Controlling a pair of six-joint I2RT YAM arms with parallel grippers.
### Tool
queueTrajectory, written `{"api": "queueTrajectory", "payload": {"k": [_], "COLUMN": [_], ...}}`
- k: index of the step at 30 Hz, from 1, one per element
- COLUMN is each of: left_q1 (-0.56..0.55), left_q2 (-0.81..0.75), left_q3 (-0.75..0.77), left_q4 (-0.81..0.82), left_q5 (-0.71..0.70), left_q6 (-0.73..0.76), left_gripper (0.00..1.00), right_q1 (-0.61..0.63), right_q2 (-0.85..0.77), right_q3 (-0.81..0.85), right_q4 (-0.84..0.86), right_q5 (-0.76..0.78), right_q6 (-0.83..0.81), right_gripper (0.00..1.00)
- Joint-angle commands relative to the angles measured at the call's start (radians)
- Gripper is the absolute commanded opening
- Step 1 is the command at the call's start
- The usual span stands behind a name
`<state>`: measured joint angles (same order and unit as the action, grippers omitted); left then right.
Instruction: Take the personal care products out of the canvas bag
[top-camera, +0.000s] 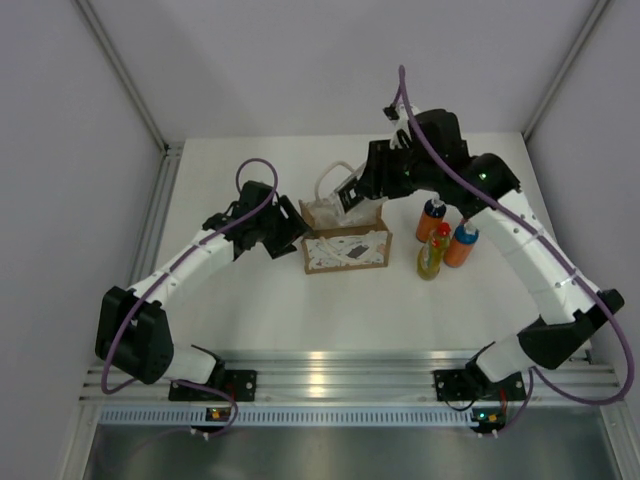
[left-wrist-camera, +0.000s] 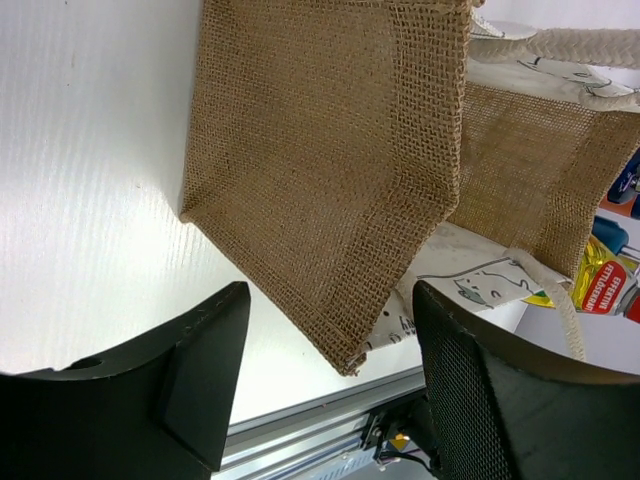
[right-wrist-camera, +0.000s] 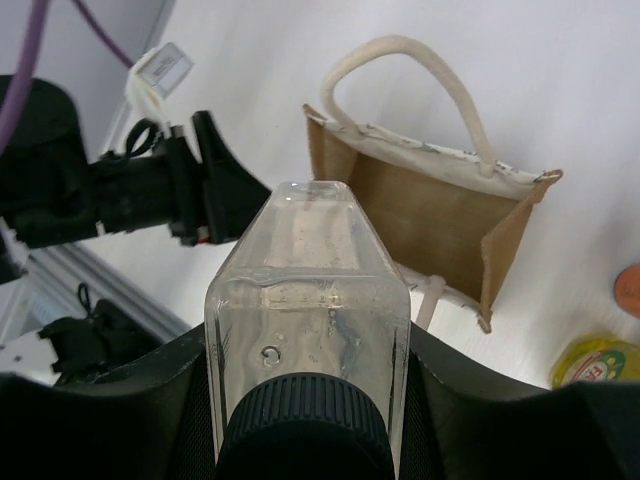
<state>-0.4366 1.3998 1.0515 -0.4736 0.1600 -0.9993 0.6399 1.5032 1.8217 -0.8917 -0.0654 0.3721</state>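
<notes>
On the white table (top-camera: 260, 320), which fills the middle of the top view, the two arms reach in from the near edge. The left arm (top-camera: 190, 262) comes from the left and the right arm (top-camera: 530, 250) bends in a big arc from the right.

Between them stands the canvas bag (top-camera: 345, 250), near the centre of the table. Its white patterned front panel faces the arm bases. Its rope handle (right-wrist-camera: 400, 50) makes a loop over the mouth.

To the right of the bag, apart from it, three products stand close together on the table. These are the rear orange bottle (top-camera: 432, 220), the front orange bottle (top-camera: 461, 245) and the yellow bottle (top-camera: 432, 256). Both orange ones have blue tops, and the yellow one has a red cap.

The clear bottle (right-wrist-camera: 310, 300) is not on the table. The right gripper (right-wrist-camera: 310, 380) holds it between its two fingers, with the dark cap toward the wrist camera. In the top view this gripper is over the back side of the bag. In the wrist view the bottle does not touch the bag.

The left gripper (left-wrist-camera: 330, 300) is at the left end of the bag. Its jaws are wide apart and hold nothing. One upper corner of the woven side panel lies in the space between the fingers (left-wrist-camera: 190, 370), with table surface visible beside it.
</notes>
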Motion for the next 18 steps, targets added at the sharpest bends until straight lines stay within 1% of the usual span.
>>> {"api": "queueTrajectory", "payload": {"k": [1,6,8,9,12,13,14,15,18], "left_q1": [0.004,0.004,0.004,0.004,0.004,0.004,0.004,0.004,0.004], "left_q2": [-0.016,-0.028,-0.035,-0.038,-0.041,-0.045,-0.056,-0.062,-0.081], "left_q3": [0.044,0.048,0.054,0.061,0.083,0.090,0.093,0.103,0.142], "left_q4": [0.012,0.012,0.013,0.012,0.012,0.012,0.009,0.007,-0.034], "left_q5": [-0.010,-0.008,-0.007,-0.005,-0.001,-0.002,-0.010,-0.016,-0.053], "left_q6": [0.007,0.013,0.018,0.021,0.051,0.073,0.079,0.088,0.122], "left_gripper": [0.71,0.75,0.77,0.79,0.82,0.85,0.88,0.97,0.98], "right_q1": [-0.020,-0.026,-0.026,-0.028,-0.028,-0.028,-0.028,-0.026,-0.026], "right_q2": [-0.121,-0.199,-0.234,-0.248,-0.313,-0.349,-0.369,-0.388,-0.448], "right_q3": [0.080,0.025,-0.005,-0.027,-0.128,-0.159,-0.223,-0.255,-0.361], "right_q4": [-0.002,-0.067,-0.122,-0.139,-0.187,-0.190,-0.187,-0.187,-0.185], "right_q5": [-0.158,-0.308,-0.327,-0.320,-0.313,-0.307,-0.294,-0.262,-0.174], "right_q6": [0.044,0.030,-0.001,-0.010,-0.060,-0.067,-0.073,-0.073,-0.067], "right_gripper": [0.00,0.00,0.00,0.00,0.00,0.00,0.00,0.00,0.00]}}
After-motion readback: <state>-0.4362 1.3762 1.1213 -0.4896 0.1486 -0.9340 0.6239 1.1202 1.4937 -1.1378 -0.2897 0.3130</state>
